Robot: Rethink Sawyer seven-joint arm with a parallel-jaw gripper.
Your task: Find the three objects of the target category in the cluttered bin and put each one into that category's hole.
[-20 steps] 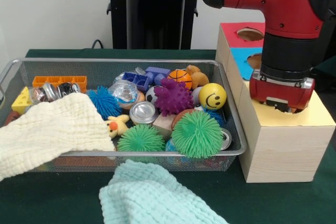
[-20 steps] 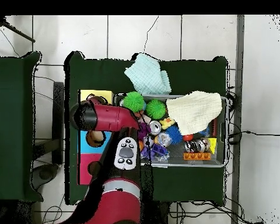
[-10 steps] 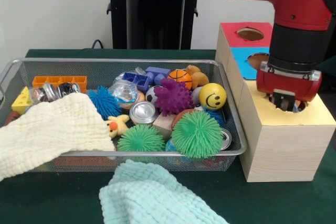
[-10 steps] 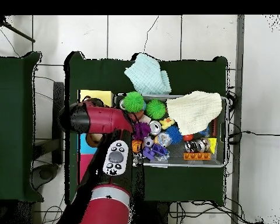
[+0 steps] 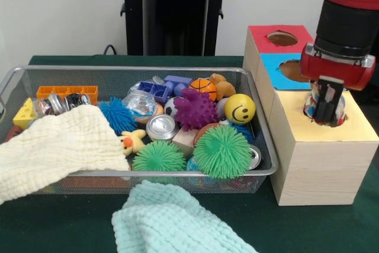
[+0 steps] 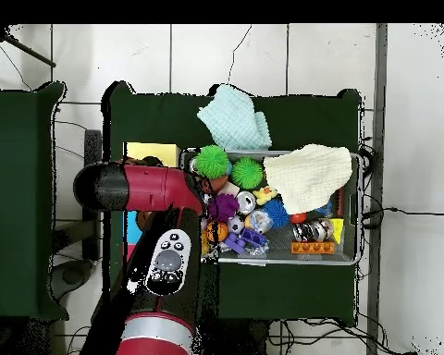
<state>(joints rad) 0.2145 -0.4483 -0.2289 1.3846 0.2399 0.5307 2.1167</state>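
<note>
One colourful object (image 5: 339,109) is held in the gripper at the yellow hole.

Behind the table you have a plain pale wall (image 5: 59,10), evenly lit, with no hard shadows on it. A black cable (image 5: 110,48) loops up against it just past the table's far edge. The table (image 5: 71,229) itself wears a dark green cloth. Looking straight down, you see a floor of large light tiles (image 6: 263,55) with dark grout lines, and thin black cables (image 6: 290,337) trailing loosely across them. A second green-covered table (image 6: 18,203) stands beside the main one, with a strip of tiled floor between them.
</note>
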